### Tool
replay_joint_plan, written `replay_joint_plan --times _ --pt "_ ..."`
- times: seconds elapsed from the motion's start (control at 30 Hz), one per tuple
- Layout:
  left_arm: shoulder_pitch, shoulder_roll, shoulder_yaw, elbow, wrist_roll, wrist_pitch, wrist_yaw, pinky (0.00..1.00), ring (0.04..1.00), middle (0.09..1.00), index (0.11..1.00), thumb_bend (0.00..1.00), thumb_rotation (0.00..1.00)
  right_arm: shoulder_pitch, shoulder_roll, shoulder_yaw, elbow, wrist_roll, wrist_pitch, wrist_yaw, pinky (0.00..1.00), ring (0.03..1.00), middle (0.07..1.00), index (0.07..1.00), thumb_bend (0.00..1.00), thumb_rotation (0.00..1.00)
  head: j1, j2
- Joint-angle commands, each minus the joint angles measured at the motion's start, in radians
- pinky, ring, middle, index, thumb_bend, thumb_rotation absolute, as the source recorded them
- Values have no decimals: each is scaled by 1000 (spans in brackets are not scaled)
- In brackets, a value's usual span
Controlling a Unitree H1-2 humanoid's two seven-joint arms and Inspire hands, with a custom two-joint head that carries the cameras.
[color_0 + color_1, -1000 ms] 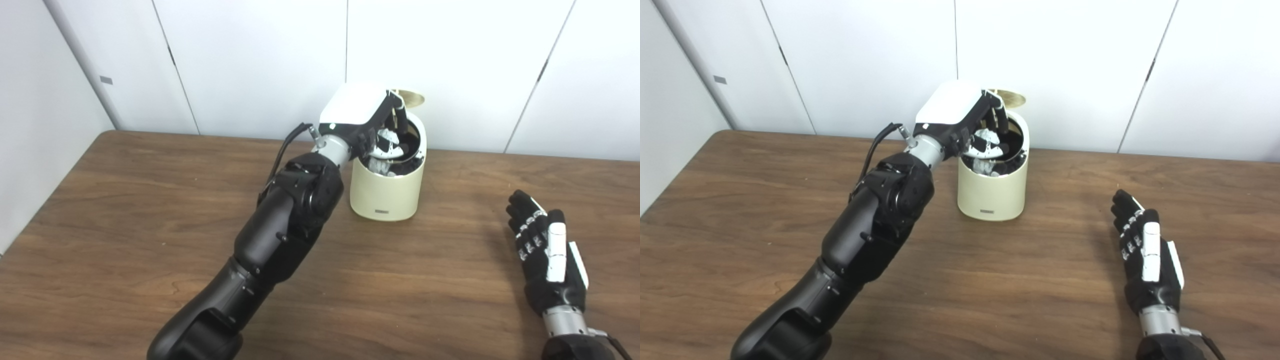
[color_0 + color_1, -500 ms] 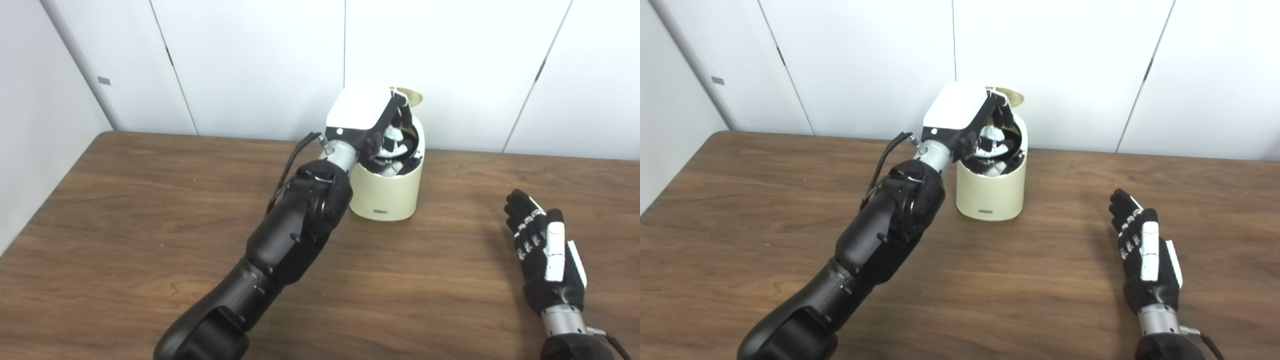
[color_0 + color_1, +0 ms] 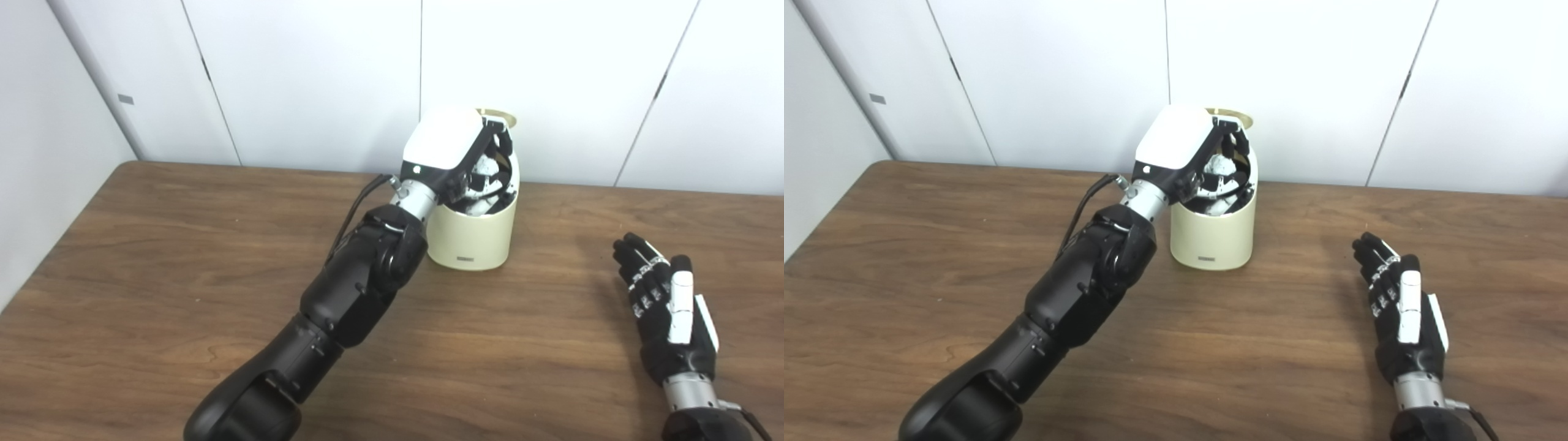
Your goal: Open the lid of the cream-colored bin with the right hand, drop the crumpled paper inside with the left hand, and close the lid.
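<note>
In the lower left of the frame the left arm [image 3: 343, 294] rises from the bottom edge and runs diagonally up toward the centre, a black cable looping beside its silver wrist. There are two arms, two hands, one bin, one lid and one piece of paper in view, all on or above one wooden table [image 3: 153, 257].

At upper centre the left hand [image 3: 456, 156] is bent down over the mouth of the cream-colored bin [image 3: 471, 236], its white back plate facing up and to the left. Its dark fingers [image 3: 499, 144] curl down into the opening, around or against something white. That white mass among the fingers looks like the crumpled paper [image 3: 1220, 166], sitting at the bin's mouth, but whether the fingers grip it or have let it go cannot be told, since white finger parts and paper blend together.

The bin stands upright near the table's far edge, close to the white wall panels [image 3: 306, 79]. Its round lid [image 3: 497, 115] is tipped up behind the hand, only a tan sliver of it showing at the top. A small dark label [image 3: 465, 260] sits low on the bin's front; its writing is too small to read.

In the lower right of the frame the right hand [image 3: 667, 318] lies low over the table, well apart from the bin, palm turned inward, fingers straight and close together, pointing away toward the wall and holding nothing.
</note>
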Motion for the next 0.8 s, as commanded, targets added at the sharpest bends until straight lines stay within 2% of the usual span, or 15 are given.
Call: replay_joint_plan --times 0.0,0.1,0.23,0.27,0.3,0.33,0.43,0.47,0.53,0.77 --pt "-62 7 5 -28 5 -10 8 299 410 502 529 471 0 -5 -3 1 -11 4 -19 7 984 894 811 786 524 948 -4 -6" --pt "-62 10 -4 -35 14 2 -14 313 429 539 509 472 0 -4 -4 -1 -6 6 -25 10 978 876 797 782 522 943 -4 -8" --pt "-57 10 -19 -73 44 56 -80 334 475 569 487 472 0 -6 -7 -3 0 10 -33 15 994 862 776 778 519 945 3 -5" --pt "-57 8 -22 -82 48 71 -100 380 465 564 477 485 0 -8 -8 -5 3 12 -35 16 994 861 774 777 519 946 6 -4" --pt "-56 7 -25 -88 50 81 -113 417 524 563 471 498 0 -9 -8 -7 6 15 -34 16 997 860 771 778 517 945 6 -4" --pt "-56 6 -28 -92 56 93 -126 447 569 613 483 512 29 -10 -9 -7 8 16 -33 16 997 857 766 776 520 939 7 -3" --pt "-56 4 -32 -107 60 133 -173 506 647 672 492 522 54 -10 -12 -7 6 18 -28 16 1000 852 758 774 525 934 7 -3" --pt "-55 4 -32 -112 59 143 -183 513 658 682 555 715 52 -10 -12 -7 4 19 -25 15 1000 856 763 776 523 934 7 -3" --pt "-55 3 -33 -116 60 156 -195 528 677 697 612 884 55 -10 -12 -9 3 22 -23 14 1000 859 768 779 526 932 28 -9" --pt "-56 8 -35 -110 48 168 -209 604 720 729 659 962 6 -9 -19 -8 15 24 -38 26 999 872 772 767 489 976 34 -12"
